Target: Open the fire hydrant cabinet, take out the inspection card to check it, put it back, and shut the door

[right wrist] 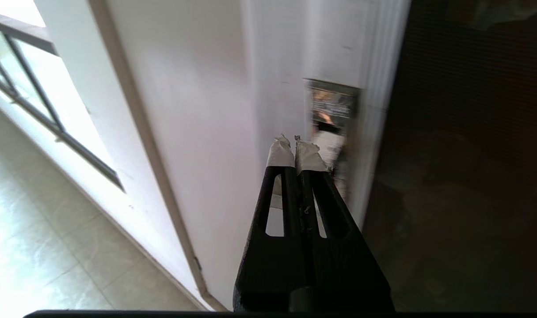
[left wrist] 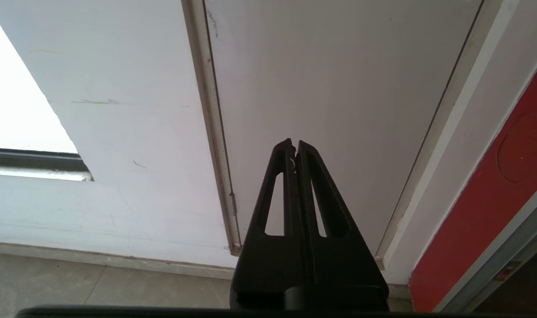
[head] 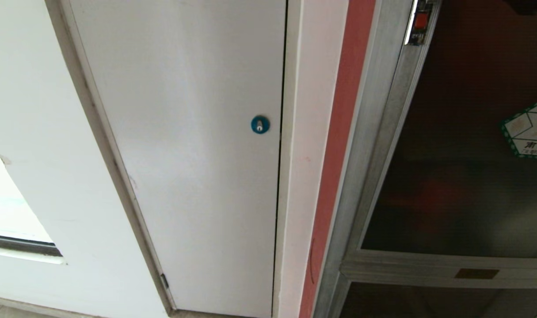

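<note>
while the fire hydrant cabinet (head: 374, 145) fills the right of the head view, its dark glass door (head: 467, 176) looks closed in the silver frame, so the inspection card is nowhere in sight, presumably inside. left of it stands a plain white door (head: 193, 154) with a small blue lock (head: 260, 124). the right gripper (right wrist: 295, 142), tape-tipped fingers pressed together and holding nothing, points near the small red-marked latch (head: 420, 22). the left gripper (left wrist: 294, 145), also closed and empty, faces the white door. risk: closed tips may skid off the latch or jab the glass if the approach drifts.
</note>
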You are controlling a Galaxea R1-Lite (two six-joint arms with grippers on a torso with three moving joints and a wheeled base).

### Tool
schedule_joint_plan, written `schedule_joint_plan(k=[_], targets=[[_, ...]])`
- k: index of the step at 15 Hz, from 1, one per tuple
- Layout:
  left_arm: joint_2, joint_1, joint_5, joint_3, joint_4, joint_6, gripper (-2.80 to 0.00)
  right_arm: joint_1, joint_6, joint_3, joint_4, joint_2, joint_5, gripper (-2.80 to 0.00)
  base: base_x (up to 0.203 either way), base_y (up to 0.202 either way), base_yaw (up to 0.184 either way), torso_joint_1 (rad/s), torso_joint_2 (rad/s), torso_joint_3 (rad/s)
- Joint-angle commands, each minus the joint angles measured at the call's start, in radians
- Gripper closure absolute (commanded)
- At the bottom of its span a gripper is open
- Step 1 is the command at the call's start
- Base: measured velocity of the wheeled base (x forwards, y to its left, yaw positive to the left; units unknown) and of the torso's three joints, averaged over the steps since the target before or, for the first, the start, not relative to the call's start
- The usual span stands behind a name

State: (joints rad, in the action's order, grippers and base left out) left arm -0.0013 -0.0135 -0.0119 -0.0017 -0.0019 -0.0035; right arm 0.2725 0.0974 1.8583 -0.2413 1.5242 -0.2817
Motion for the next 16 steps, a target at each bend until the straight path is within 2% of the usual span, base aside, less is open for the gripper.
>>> schedule_joint_plan(k=[1,5,16], targets=[[0.001,0.0,0.0,0.0,-0.001,0.0,0.0,-0.017,0.001,-0.003,-0.001,0.013,-0.002,0.0,0.0,0.0,0.0,0.0,0.0,0.0],[0.001,0.0,0.0,0.0,0.0,0.0,0.0,-0.047,0.001,-0.005,0.0,0.042,-0.004,0.0,0.0,0.0,0.0,0.0,0.0,0.0],[0.001,0.0,0.0,0.0,-0.001,0.0,0.0,-0.05,-0.001,-0.051,0.004,0.047,-0.008,0.0,0.0,0.0,0.0,0.0,0.0,0.0]])
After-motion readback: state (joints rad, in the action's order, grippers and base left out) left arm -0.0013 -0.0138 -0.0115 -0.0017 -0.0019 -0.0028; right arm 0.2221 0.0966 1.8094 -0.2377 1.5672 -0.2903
